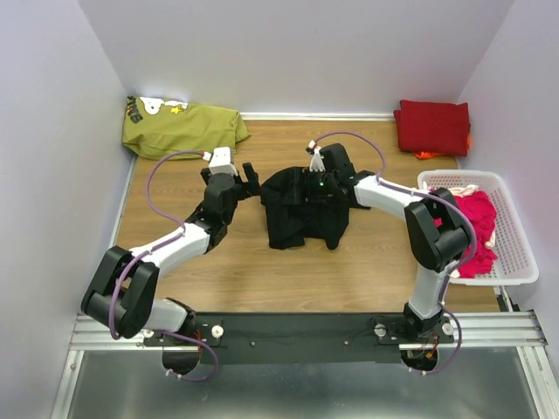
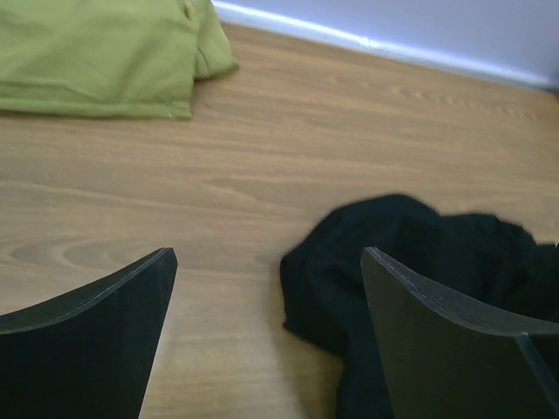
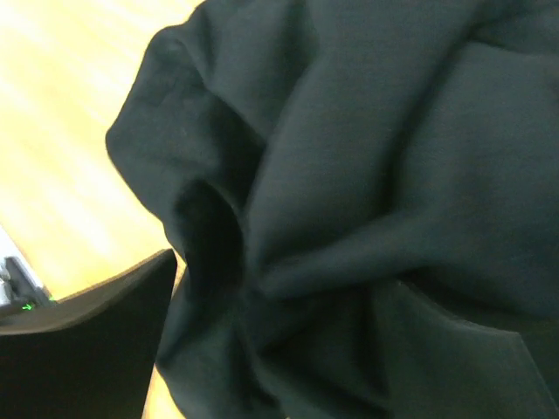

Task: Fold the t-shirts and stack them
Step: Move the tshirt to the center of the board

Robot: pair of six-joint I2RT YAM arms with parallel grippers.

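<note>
A black t-shirt (image 1: 306, 209) lies crumpled in the middle of the wooden table; it also shows in the left wrist view (image 2: 410, 253) and fills the right wrist view (image 3: 349, 131). My left gripper (image 1: 249, 181) is open and empty just left of the shirt, its jaws (image 2: 266, 253) wide apart above bare wood at the shirt's edge. My right gripper (image 1: 306, 188) is over the shirt's top, its jaws (image 3: 275, 275) wide apart with bunched black cloth between them. A folded dark red t-shirt (image 1: 432, 127) lies at the back right. Bright pink t-shirts (image 1: 476, 227) fill a basket.
A white plastic basket (image 1: 515, 253) stands at the right edge. A folded olive-green shirt (image 1: 179, 127) lies at the back left, also in the left wrist view (image 2: 96, 52). Walls close in the table at the back and both sides.
</note>
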